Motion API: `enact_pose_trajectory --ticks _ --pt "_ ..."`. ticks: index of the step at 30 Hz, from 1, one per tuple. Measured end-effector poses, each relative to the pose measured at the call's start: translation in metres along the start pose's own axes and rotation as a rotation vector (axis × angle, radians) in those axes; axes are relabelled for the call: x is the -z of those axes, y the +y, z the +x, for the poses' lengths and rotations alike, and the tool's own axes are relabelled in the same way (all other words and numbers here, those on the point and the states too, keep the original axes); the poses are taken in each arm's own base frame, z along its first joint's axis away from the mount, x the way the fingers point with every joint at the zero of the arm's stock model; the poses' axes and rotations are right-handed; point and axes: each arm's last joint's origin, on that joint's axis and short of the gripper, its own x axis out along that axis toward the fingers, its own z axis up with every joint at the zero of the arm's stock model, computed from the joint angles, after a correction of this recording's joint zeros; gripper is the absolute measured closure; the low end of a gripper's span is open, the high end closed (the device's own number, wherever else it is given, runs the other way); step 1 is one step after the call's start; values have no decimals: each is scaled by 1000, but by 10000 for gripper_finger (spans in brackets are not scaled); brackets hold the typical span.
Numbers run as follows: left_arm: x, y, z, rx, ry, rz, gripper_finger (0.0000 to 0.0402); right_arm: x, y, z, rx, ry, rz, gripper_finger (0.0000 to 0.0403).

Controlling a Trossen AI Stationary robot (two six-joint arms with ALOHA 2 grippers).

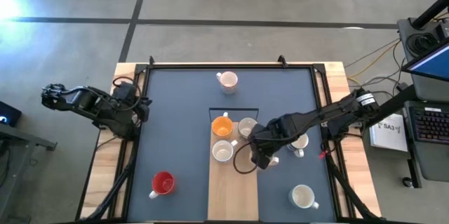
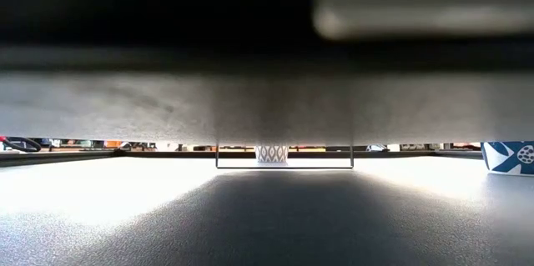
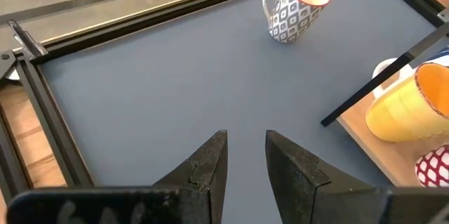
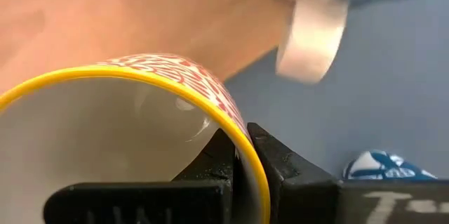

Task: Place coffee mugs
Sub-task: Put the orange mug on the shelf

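My right gripper (image 4: 242, 150) is shut on a mug with a yellow rim and a red-and-white pattern (image 4: 133, 119), over the wooden board (image 1: 233, 182); in the high view that mug (image 1: 223, 151) is just near of a grey-white mug. The grey-white mug (image 1: 247, 127) stands beside an orange one on the board. On the blue mat stand a red mug (image 1: 163, 182), a white patterned mug (image 3: 295, 10), a blue-patterned mug (image 4: 382, 164) and a white mug (image 1: 303, 196). My left gripper (image 3: 245, 154) hangs open above the mat's left side, with nothing between its fingers. My right gripper pinches the mug's wall at the yellow rim (image 4: 254, 182), one finger inside the mug and one outside. The fingers come from above, slanting down from the table's right. The mug is upright, mouth up, over the board; whether its base rests there I cannot tell.
A black frame (image 1: 231, 65) borders the mat. Bare mat lies between my left gripper and the board. The low view is mostly blocked by a dark body close to the camera. A laptop and cables (image 1: 428, 48) are off the table's right side.
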Motion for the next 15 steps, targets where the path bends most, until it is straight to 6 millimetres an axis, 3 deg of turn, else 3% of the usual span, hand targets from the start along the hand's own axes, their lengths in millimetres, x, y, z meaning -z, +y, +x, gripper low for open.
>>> enact_pose_trajectory --ticks 15 --pt "0 6 -3 25 -6 33 322 -4 2 1 15 -95 286 390"
